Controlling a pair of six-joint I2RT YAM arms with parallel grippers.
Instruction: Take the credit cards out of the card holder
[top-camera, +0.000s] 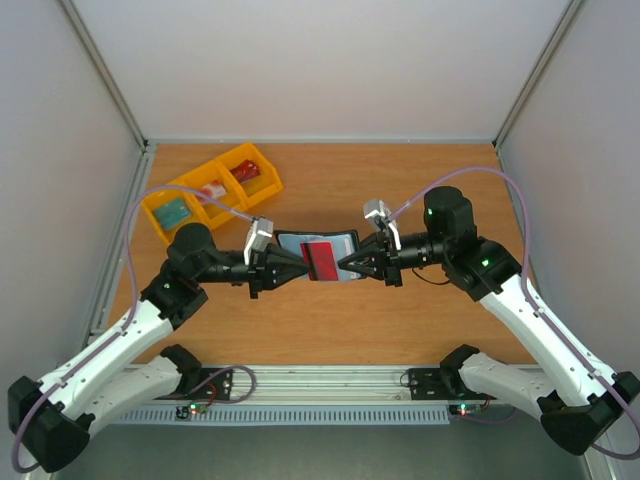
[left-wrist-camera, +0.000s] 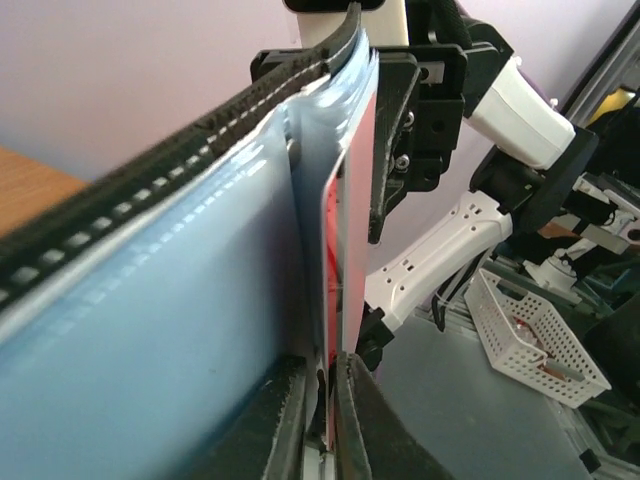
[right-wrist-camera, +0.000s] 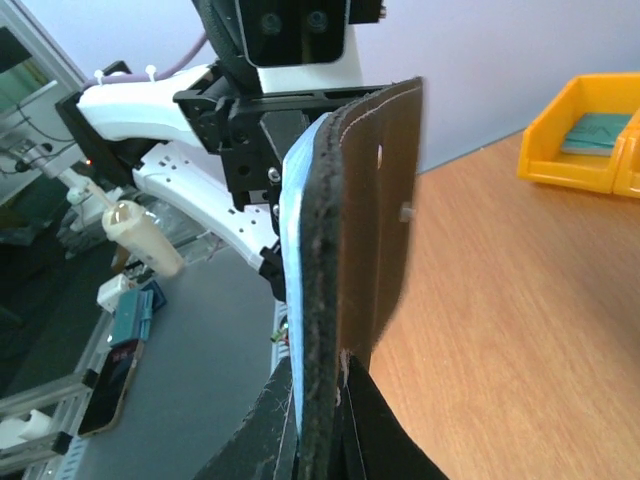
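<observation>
The black card holder (top-camera: 300, 242) hangs open above the table's middle, held between both arms. Its grey-blue lining (left-wrist-camera: 150, 300) fills the left wrist view. A red credit card (top-camera: 323, 261) with a dark band sticks out of a pocket, and my left gripper (top-camera: 298, 266) is shut on its edge (left-wrist-camera: 350, 200). From the opposite side my right gripper (top-camera: 347, 265) is shut on the holder's dark outer flap (right-wrist-camera: 365, 230). In the right wrist view the flap's rim passes between the right fingers (right-wrist-camera: 300, 420). Any other cards are hidden inside.
Three joined yellow bins (top-camera: 262, 190) with small items stand at the table's back left; one shows in the right wrist view (right-wrist-camera: 590, 130). A white mesh basket (left-wrist-camera: 535, 335) lies off the table. Bare wooden tabletop (top-camera: 420, 320) surrounds the grippers.
</observation>
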